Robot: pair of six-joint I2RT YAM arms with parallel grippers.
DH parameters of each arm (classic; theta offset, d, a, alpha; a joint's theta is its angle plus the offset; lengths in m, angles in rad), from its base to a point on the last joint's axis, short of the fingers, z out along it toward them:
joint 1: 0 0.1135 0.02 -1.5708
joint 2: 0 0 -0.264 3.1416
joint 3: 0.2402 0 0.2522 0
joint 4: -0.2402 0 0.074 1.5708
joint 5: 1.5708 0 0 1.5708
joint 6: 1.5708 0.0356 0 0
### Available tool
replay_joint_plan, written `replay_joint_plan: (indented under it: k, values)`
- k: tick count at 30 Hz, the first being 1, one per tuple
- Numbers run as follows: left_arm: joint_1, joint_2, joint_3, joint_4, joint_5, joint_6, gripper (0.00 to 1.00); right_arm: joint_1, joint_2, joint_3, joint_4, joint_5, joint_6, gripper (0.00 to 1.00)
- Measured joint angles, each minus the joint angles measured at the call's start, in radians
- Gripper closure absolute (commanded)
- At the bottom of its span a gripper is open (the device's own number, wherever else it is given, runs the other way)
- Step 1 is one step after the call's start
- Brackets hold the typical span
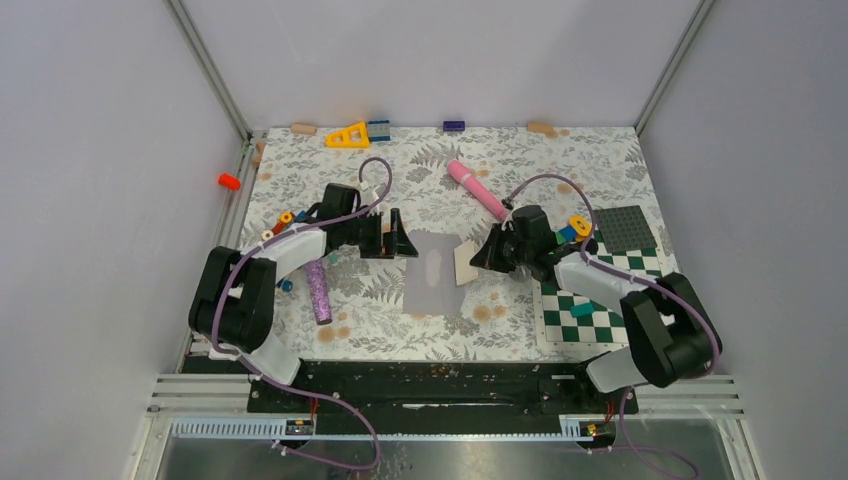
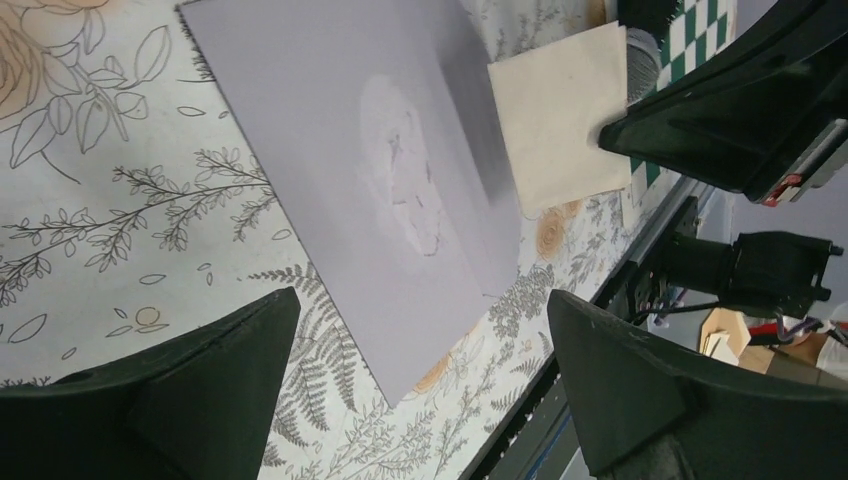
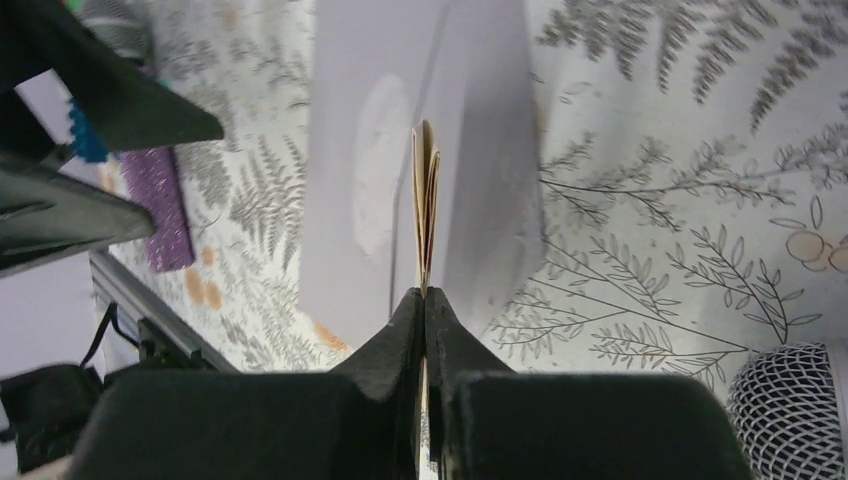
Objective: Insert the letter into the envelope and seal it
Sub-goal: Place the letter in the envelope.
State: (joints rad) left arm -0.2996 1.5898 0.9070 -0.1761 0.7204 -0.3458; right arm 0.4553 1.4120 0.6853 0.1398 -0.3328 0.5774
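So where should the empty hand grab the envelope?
Probably its left long edge, coming from the left. The envelope lies flat, so only an edge can be pinched, and the right hand with the letter fills the other side.

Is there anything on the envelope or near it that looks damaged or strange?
Yes. The envelope has a pale, scuffed-looking blotch in the middle of its face, with faint dark marks inside it, as if rubbed or stained. The folded letter in the shut right gripper looks undamaged.
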Motion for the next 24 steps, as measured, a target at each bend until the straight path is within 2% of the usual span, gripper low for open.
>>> replay_joint_plan:
  k: [9,17,24]
  values:
    - [0.000,0.101,-0.002,0.037,-0.025,-0.048,0.01,0.010,0.106,0.023,-0.014,0.083,0.116,1.00]
    - [0.000,0.134,-0.009,0.053,-0.028,-0.056,0.01,0.073,0.145,0.069,-0.023,0.106,0.124,1.00]
    - [0.000,0.134,-0.020,0.069,-0.028,-0.071,0.01,0.080,0.193,0.074,-0.039,0.116,0.123,1.00]
